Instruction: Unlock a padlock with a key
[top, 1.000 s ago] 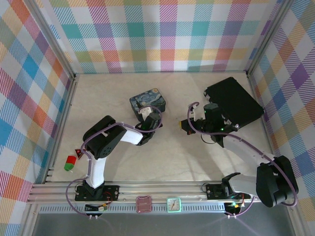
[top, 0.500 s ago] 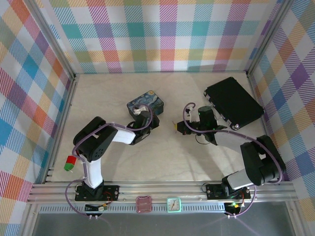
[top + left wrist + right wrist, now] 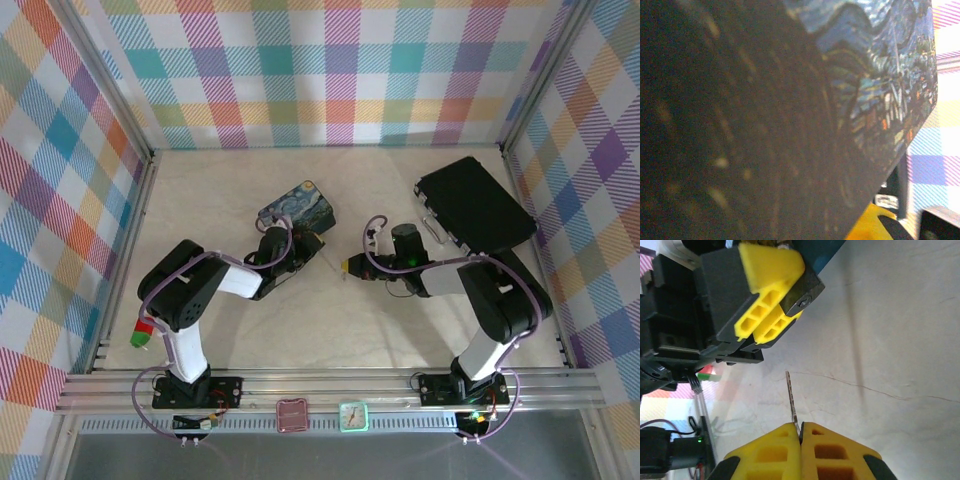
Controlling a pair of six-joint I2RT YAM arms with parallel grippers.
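Observation:
In the right wrist view my right gripper (image 3: pixel 801 432) is shut on the thin brownish-silver key (image 3: pixel 792 400), whose blade sticks out towards the left gripper. A short gap ahead, my left gripper (image 3: pixel 785 295) clamps the small dark padlock (image 3: pixel 802 292) between its yellow fingers (image 3: pixel 771 267), with the keyhole end facing the key. From above, the left gripper (image 3: pixel 303 247) and right gripper (image 3: pixel 347 267) face each other at mid-table, a little apart. The padlock's shackle is hidden.
The starry-night tin (image 3: pixel 298 204) lies just behind the left gripper and looms close in the left wrist view (image 3: pixel 880 80). A flat black case (image 3: pixel 475 205) sits at the back right. A red-and-green object (image 3: pixel 143 333) lies at the left edge.
My right gripper has moved left with the key, closing the gap to the left gripper. The left gripper rose a little, and the tin turned slightly.

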